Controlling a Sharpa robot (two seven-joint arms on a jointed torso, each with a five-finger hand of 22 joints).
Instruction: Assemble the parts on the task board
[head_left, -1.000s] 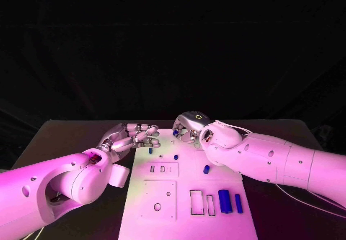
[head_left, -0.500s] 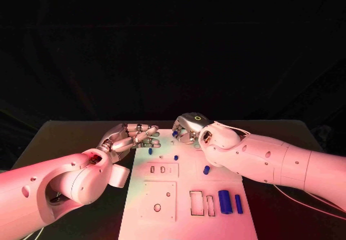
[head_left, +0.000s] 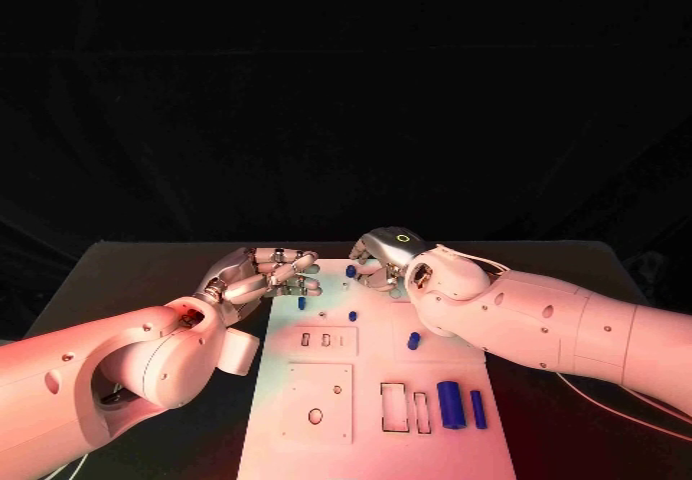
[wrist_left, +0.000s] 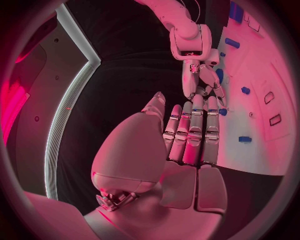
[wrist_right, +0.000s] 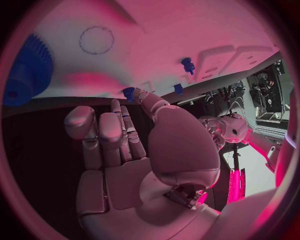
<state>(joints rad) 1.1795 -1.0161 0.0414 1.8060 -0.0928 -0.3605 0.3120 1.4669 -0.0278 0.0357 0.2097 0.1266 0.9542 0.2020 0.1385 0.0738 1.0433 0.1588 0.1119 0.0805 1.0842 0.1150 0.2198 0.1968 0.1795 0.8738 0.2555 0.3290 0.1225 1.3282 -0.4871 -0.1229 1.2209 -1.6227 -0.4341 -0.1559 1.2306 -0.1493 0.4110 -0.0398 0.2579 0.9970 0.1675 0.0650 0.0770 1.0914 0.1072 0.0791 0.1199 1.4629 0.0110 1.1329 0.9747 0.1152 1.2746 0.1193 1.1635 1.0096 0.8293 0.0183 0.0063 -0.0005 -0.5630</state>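
Cylinder (head_left: 451, 403) — long axis toward board's (head_left: 325, 400) far end, flat.

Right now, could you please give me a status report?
Left hand open, beside task board. Right hand fingertips at blue part, grip unclear. Nothing blocking.

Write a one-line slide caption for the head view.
Both hands, left hand and right hand, poised over the far end of the white task board.

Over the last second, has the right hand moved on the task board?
Yes. The right hand has shifted slightly toward the near end of the task board, away from the small blue part standing on it.
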